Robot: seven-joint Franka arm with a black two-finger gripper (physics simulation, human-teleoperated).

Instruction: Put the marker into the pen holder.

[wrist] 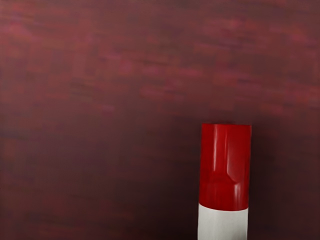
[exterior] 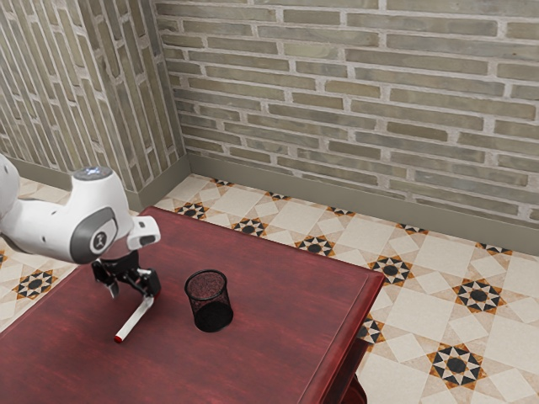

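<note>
The black gripper [exterior: 132, 287] is low over the table at the exterior view's left, its two fingers standing apart. The white marker [exterior: 135, 320] lies slanted on the table, with a red tip at its near end; its far end reaches the finger on the exterior view's right and is partly hidden there. In the wrist view, the marker [wrist: 223, 172] shows a red end and part of its white body, close under the hand. The black mesh pen holder [exterior: 210, 301] stands upright on the table, a short way from the gripper toward the exterior view's right.
The dark red wooden table [exterior: 278, 324] has its far corner and edge beyond the pen holder, toward the exterior view's right. Behind it are a patterned tile floor [exterior: 438, 278] and a brick wall [exterior: 354, 109].
</note>
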